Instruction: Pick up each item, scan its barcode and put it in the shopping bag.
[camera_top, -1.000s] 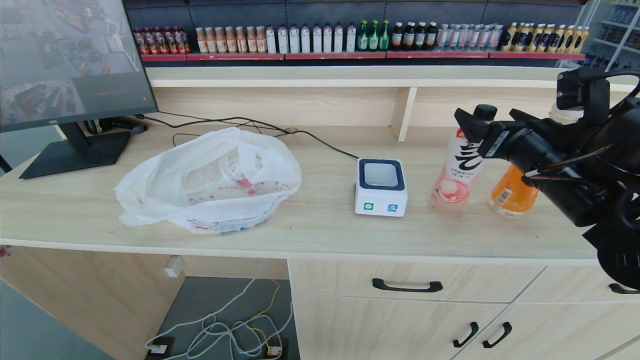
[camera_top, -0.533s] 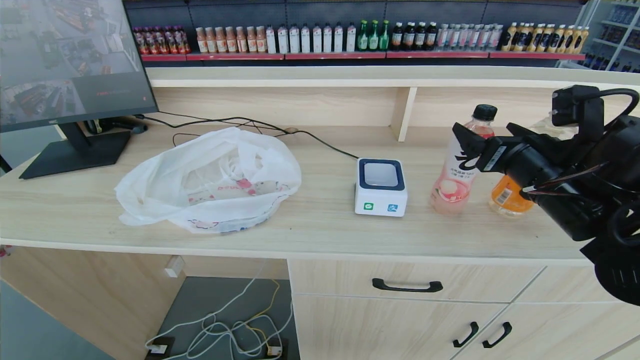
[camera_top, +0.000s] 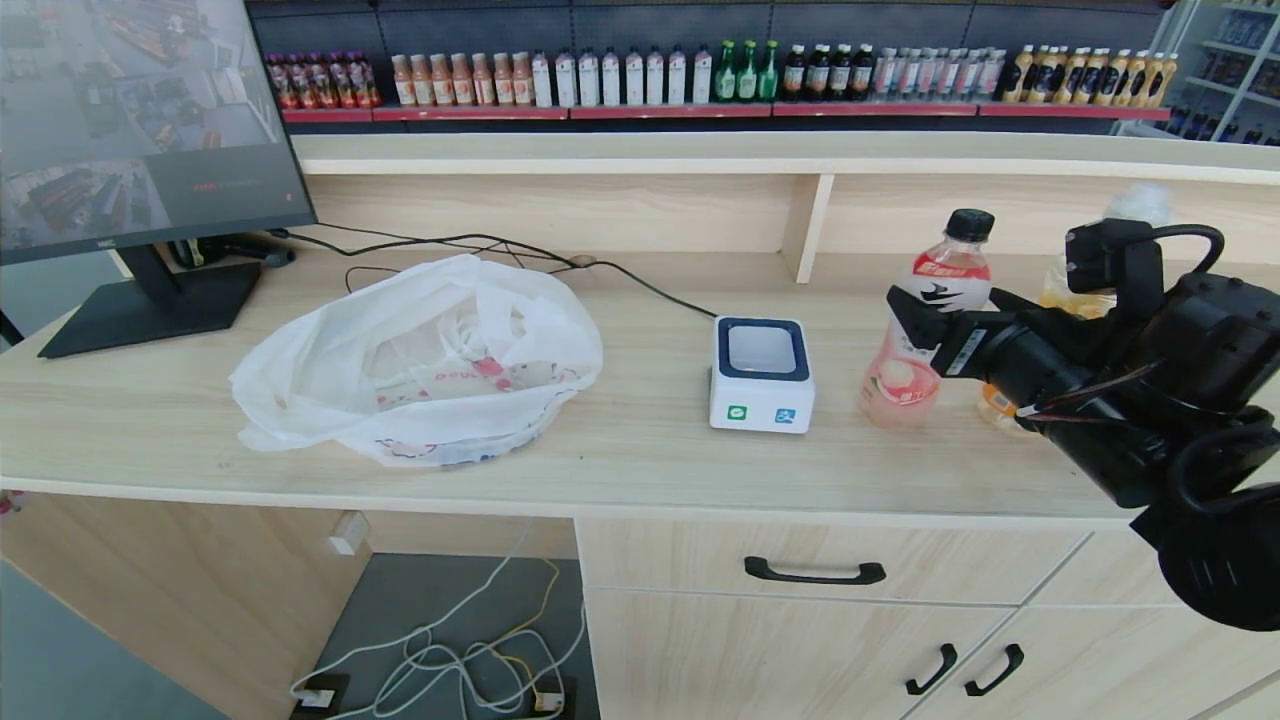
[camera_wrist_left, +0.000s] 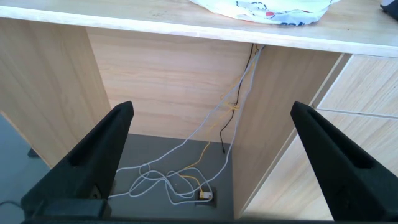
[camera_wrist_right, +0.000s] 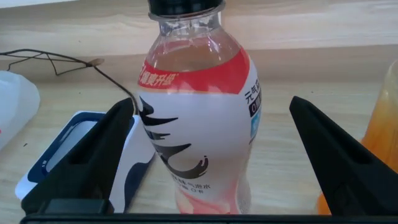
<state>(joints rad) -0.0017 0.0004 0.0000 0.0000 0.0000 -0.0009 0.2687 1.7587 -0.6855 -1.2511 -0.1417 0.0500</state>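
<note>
A pink drink bottle (camera_top: 925, 330) with a black cap stands upright on the counter, right of the scanner (camera_top: 760, 375). My right gripper (camera_top: 912, 315) is at the bottle's mid-height and open. In the right wrist view the bottle (camera_wrist_right: 199, 124) stands between the two spread fingers (camera_wrist_right: 87, 168), gripper (camera_wrist_right: 208, 158) unclosed. An orange drink bottle (camera_top: 1000, 405) stands to the right of it, mostly hidden by the arm, and appears as the orange bottle (camera_wrist_right: 382, 137) at the wrist view's edge. The white shopping bag (camera_top: 420, 360) lies open left of the scanner. My left gripper (camera_wrist_left: 211, 162) is open at the counter's front edge.
A monitor (camera_top: 130, 120) on a stand occupies the counter's back left, with a black cable (camera_top: 500, 245) running behind the bag to the scanner. A raised wooden ledge (camera_top: 700, 150) backs the counter. Loose cables (camera_wrist_left: 186, 180) lie on the floor in the open bay.
My right arm has come down and slightly left, so the gripper has dropped from the pink bottle's neck to its mid-body. The bottles, scanner and bag stayed put.
</note>
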